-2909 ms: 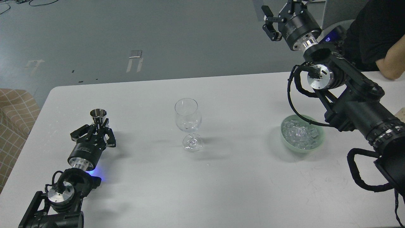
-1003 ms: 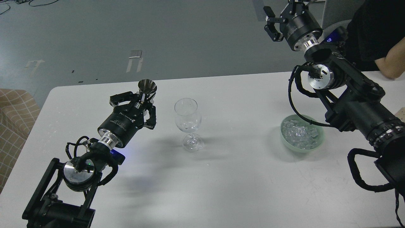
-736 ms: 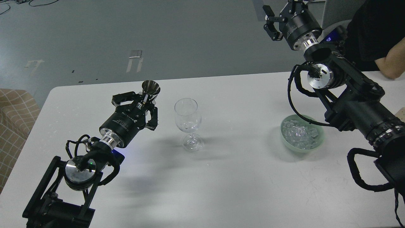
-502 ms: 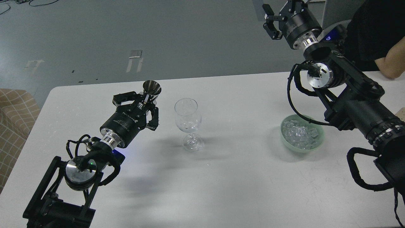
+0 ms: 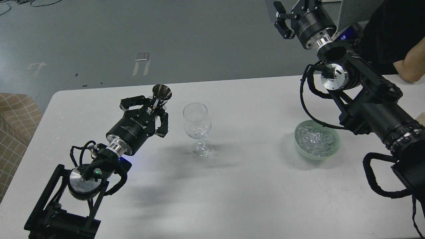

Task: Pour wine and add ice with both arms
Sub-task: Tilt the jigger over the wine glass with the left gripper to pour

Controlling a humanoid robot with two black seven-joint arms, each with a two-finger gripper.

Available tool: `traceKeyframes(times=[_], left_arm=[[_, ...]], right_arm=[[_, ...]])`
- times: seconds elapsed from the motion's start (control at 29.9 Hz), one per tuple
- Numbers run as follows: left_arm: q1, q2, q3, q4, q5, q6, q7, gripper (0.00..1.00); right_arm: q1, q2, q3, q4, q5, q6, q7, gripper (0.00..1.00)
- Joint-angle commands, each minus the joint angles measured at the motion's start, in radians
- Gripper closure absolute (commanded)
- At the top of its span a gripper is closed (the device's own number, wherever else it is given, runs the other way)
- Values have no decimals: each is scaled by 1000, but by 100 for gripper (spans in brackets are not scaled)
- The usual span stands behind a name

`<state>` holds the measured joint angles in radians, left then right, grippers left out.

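Note:
A clear stemmed wine glass (image 5: 197, 127) stands upright at the middle of the white table (image 5: 239, 186). My left gripper (image 5: 155, 105) is shut on a small shiny metal measuring cup (image 5: 161, 92) and holds it raised, just left of the glass rim, its mouth tilted a little toward the glass. A pale green bowl (image 5: 336, 149) at the right holds several clear ice cubes (image 5: 315, 140). My right gripper (image 5: 292, 8) is high at the top of the view, beyond the table's far edge, fingers spread and empty.
A person's bare forearm (image 5: 410, 68) rests on the table's far right corner. A tan checked seat (image 5: 15, 122) stands off the table's left edge. Grey floor lies beyond the far edge.
My left gripper lifted the metal cup off the table and carried it right and up toward the glass, and now holds it still. My right gripper rose slightly toward the top edge.

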<state>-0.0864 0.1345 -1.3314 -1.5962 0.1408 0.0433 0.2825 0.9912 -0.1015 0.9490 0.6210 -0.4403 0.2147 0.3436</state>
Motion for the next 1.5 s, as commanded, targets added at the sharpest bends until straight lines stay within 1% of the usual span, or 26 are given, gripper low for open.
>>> traceKeyframes(times=[0.0,0.13,0.23,0.47,0.7,0.84,1.04,1.14,1.47], left_arm=[[-1,7,0,-4,0,0,1,100],[5,11,1,-16,35,0,1,100],[5,10,14,-21,60,0,10,100],[2,-12,26,-25,108,1,15,100],[-6,7,43,-25,150,1,24,100],[-7,8,43,-25,167,1,44,100],[-13,8,44,-24,189,1,43,100],[-19,5,43,-24,233,1,57,100],[-44,7,44,-24,249,6,58,100]], right_arm=[[4,0,-1,-1,0,0,0,0],[4,9,-1,-1,0,0,0,0],[3,9,-1,-1,0,0,0,0],[3,9,-1,0,0,0,0,0],[3,9,-1,0,0,0,0,0],[4,9,1,0,0,0,0,0],[6,9,1,2,2,0,0,0],[9,9,1,2,2,0,0,0],[14,9,1,2,2,0,0,0]])
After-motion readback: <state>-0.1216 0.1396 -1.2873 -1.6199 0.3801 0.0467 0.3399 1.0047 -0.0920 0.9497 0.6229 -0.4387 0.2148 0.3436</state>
